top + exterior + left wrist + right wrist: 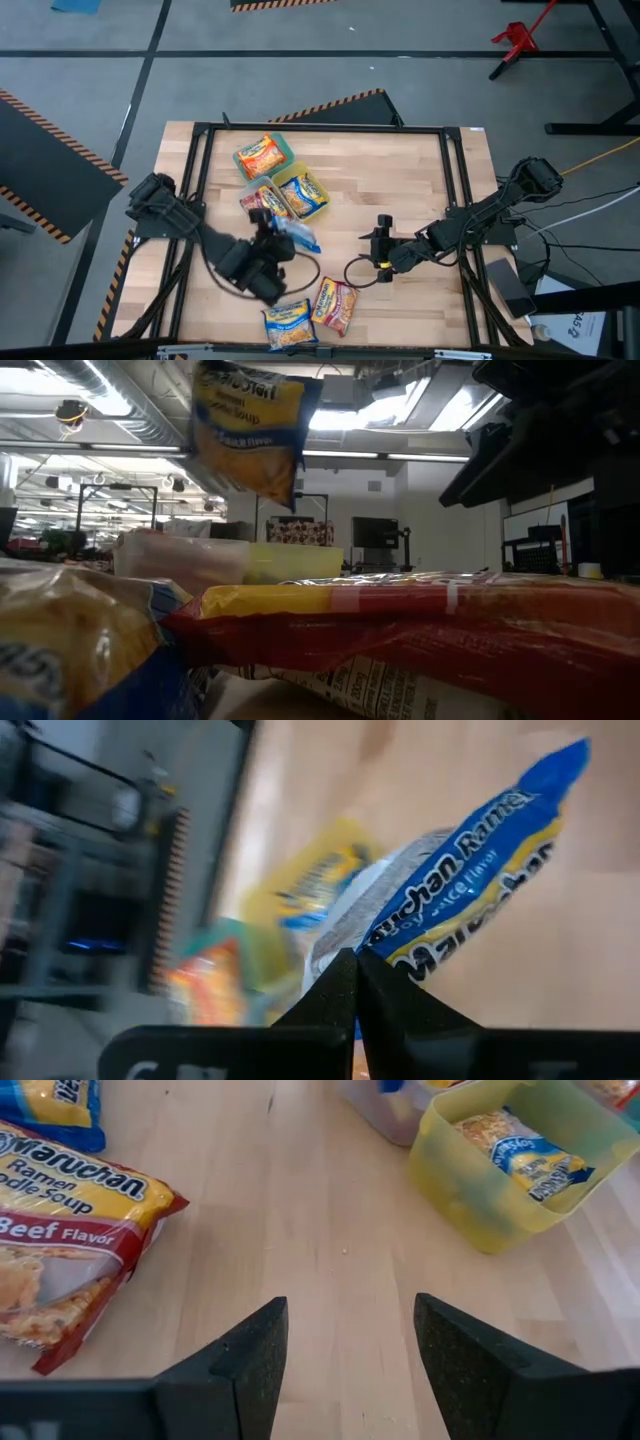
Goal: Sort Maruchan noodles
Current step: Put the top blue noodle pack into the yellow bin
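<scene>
Blue-and-yellow Maruchan packet (pixel 470 880) pinched aloft in left gripper (pixel 355 960); red beef packet (pixel 70 1230) flat on table.

Ramen packets (pixel 336 304): six visible. Plastic containers (pixel 303 194): three.

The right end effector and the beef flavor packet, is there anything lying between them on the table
No. In the right wrist view, only bare wood separates the open right end effector from the beef packet. The high view shows the same gap, with the right arm's cable looping over it.
</scene>
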You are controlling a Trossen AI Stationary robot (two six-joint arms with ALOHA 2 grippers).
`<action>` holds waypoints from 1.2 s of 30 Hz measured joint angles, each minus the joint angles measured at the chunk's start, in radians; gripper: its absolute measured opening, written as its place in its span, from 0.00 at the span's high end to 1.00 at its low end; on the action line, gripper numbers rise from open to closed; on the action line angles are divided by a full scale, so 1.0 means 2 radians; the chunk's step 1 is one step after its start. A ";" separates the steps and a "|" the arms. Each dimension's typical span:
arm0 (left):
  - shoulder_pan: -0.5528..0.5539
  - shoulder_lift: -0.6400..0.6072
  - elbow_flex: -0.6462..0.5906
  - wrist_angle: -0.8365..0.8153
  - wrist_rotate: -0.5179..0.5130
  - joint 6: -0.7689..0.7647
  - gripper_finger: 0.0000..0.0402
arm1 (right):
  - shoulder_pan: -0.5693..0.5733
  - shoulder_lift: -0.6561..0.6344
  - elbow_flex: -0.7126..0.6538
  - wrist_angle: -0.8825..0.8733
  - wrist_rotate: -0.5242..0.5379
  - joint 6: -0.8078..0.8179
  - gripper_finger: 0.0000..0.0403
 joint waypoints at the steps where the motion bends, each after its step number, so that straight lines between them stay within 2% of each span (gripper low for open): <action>1: 0.010 0.000 0.002 -0.001 -0.008 0.025 1.00 | 0.000 0.000 0.000 0.000 0.002 0.000 0.49; 8: 0.089 -0.009 0.001 0.003 -0.021 0.188 1.00 | 0.000 0.000 0.000 -0.005 0.009 0.000 0.49; 12: 0.135 -0.047 -0.026 0.056 -0.007 0.271 1.00 | 0.000 0.000 0.000 -0.005 0.011 0.000 0.49; 17: 0.192 -0.116 -0.090 0.141 0.026 0.361 1.00 | -0.001 0.000 0.000 -0.007 0.015 0.000 0.49; 23: 0.252 -0.192 -0.206 0.304 0.105 0.477 1.00 | -0.001 0.000 0.000 -0.013 0.023 0.002 0.49; 30: 0.317 -0.225 -0.309 0.478 0.194 0.547 1.00 | -0.014 0.000 0.000 -0.024 0.022 0.040 0.49; 36: 0.348 -0.222 -0.374 0.548 0.233 0.545 1.00 | -0.018 0.000 0.000 -0.030 0.021 0.053 0.49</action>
